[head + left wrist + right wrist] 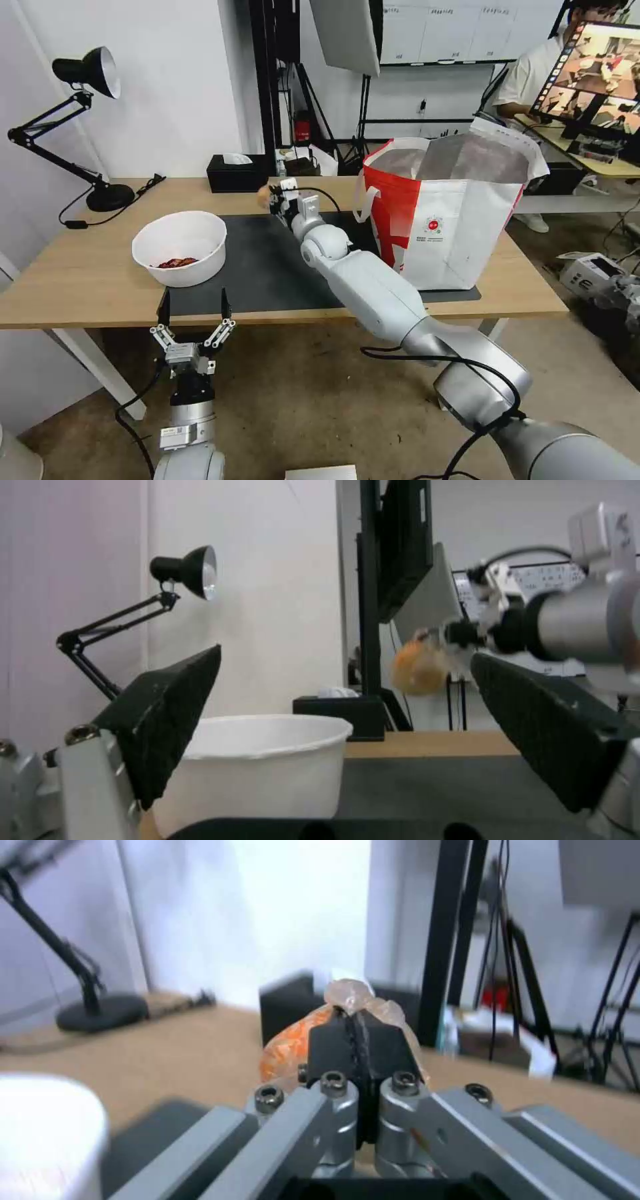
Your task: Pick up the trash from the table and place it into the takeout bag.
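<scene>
My right gripper (275, 198) reaches over the far side of the dark mat (267, 267) and is shut on the tan ball-like lump (264, 195), held in the air above the table (80, 273). In the right wrist view the gripper (357, 1035) pinches the lump's clear wrapping, and the orange-tan lump (290, 1050) hangs beside the fingers. The white bowl (180, 247) with reddish scraps sits on the mat's left edge. At the mat's right end stands the takeout bag (453, 213), its top open. My left gripper (193, 313) waits open at the table's front edge, facing the bowl (260, 770).
A black tissue box (235, 173) sits at the table's back edge behind the lump. A black desk lamp (100, 193) stands at the back left corner with its cord. A person sits at a desk with a monitor (593, 73) behind the bag.
</scene>
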`<state>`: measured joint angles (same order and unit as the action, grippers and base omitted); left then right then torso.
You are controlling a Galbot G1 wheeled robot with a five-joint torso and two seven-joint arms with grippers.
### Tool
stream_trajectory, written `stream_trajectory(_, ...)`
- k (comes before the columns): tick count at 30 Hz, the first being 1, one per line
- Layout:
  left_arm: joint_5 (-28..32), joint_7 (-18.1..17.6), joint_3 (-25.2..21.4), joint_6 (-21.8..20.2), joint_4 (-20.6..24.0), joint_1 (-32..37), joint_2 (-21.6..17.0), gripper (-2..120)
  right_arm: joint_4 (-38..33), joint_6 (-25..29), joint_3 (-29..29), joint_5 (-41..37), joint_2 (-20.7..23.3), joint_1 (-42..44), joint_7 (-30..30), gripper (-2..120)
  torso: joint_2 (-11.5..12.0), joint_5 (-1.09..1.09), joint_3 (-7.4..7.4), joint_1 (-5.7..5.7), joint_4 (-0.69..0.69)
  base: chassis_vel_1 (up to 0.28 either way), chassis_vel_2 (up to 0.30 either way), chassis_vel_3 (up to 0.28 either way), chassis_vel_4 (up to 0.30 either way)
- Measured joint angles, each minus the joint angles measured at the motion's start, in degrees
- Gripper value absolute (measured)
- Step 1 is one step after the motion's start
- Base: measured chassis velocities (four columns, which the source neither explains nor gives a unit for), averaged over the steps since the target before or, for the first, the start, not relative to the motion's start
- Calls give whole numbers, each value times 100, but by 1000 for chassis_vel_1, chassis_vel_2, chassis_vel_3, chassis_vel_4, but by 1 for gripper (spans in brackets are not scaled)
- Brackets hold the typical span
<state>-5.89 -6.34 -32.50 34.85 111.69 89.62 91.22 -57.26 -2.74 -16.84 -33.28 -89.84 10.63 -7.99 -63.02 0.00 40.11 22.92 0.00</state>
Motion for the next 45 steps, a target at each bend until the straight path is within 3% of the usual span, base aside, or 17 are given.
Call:
stream_trajectory(17, 6, -5, -24, 0, 56, 46, 0, 100, -2016, -258, 132, 424, 688, -332, -713, 0, 0, 1, 0, 0, 0, 0, 0, 0, 0)
stream_trajectory(24, 5, -6, -21, 0, 86, 103, 1, 100, -2985, -956, 389, 567, 1135, -283, -1450, 0, 0, 2, 0, 0, -1, 0, 0, 0, 0)
stream_trajectory(32, -1, -5, -16, -13, 117, 116, 1, 100, -3500, -1543, 672, 948, 1508, -158, -1967, 0, 0, 2, 0, 0, 0, 0, 0, 0, 0)
stream_trajectory(40, -28, -1, 37, -23, 114, 99, 1, 100, -4102, -2172, 1188, 1035, 2223, 48, -2185, 0, 0, 2, 0, 0, -1, 0, 0, 0, 0)
stream_trajectory(45, -99, 6, 126, -57, 103, 38, 2, 100, -4866, -2777, 1512, 463, 2869, 423, -2307, 0, 0, 0, 0, -1, -1, 0, 0, 0, 0)
